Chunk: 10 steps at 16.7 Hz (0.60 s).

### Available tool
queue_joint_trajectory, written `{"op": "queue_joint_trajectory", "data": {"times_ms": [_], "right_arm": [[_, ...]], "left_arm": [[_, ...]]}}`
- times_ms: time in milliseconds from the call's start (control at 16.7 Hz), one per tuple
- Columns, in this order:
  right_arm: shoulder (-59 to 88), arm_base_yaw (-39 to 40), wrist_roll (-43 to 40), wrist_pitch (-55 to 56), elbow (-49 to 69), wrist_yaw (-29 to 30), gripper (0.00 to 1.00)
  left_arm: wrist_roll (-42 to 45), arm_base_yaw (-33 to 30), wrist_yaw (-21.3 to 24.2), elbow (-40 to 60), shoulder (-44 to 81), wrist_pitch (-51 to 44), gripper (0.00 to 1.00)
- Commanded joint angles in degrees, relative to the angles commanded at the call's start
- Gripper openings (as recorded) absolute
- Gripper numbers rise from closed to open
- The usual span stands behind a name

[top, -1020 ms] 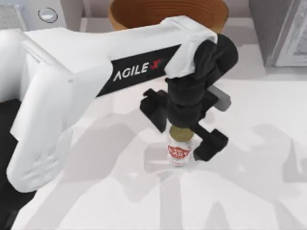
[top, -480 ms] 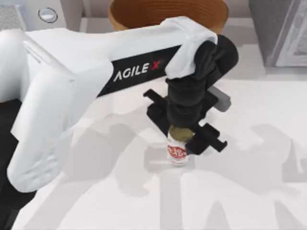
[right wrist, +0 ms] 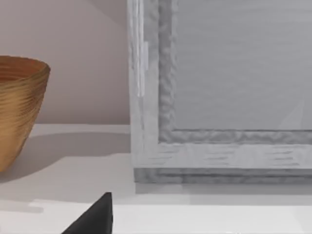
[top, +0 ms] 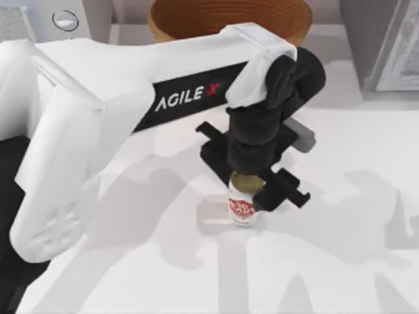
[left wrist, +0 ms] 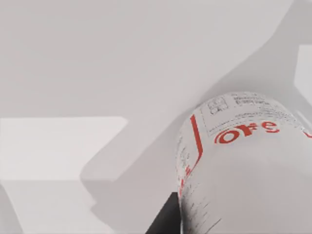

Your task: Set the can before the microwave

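Since a second ago my left end effector (top: 252, 188) has drawn its fingers in from wide apart until they clamp the can (top: 243, 208); over the last half second almost nothing has shifted. The can stands upright on the desk (top: 340, 261), gold top just under the black wrist, red label facing the near edge. One finger (top: 286, 190) shows to the can's right and the other sits to its upper left, both pressed against the sides. In the left wrist view the can's (left wrist: 243, 165) white side with red lettering sits close to the lens, with the pale desk (left wrist: 63, 146) beyond it.

From the can, the basket (top: 229, 18) lies beyond it at the far edge of the desk, well apart. The microwave (top: 55, 19) sits far off to the can's upper left, one silver dial (top: 65, 20) showing past my left arm's white link. A darker grey box (top: 383, 42) stands to the can's upper right at the far corner, also well apart.

The right wrist view looks at that grey box (right wrist: 219, 97) with the basket (right wrist: 19, 107) beside it, and a black tip of my right end effector (right wrist: 95, 217) shows at the frame edge; I cannot tell how its fingers stand.
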Motion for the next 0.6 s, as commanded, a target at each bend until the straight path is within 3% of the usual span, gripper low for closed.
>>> {"op": "queue_joint_trajectory", "data": {"times_ms": [300,600], "right_arm": [[0.0,0.0,0.0,0.0,0.0,0.0,1.0],[0.0,0.0,0.0,0.0,0.0,0.0,1.0]], "left_arm": [[0.1,-0.03,0.02,1.03,-0.23,-1.02,0.0],[0.0,-0.01,0.01,7.09,-1.0,-8.05,0.0]]}}
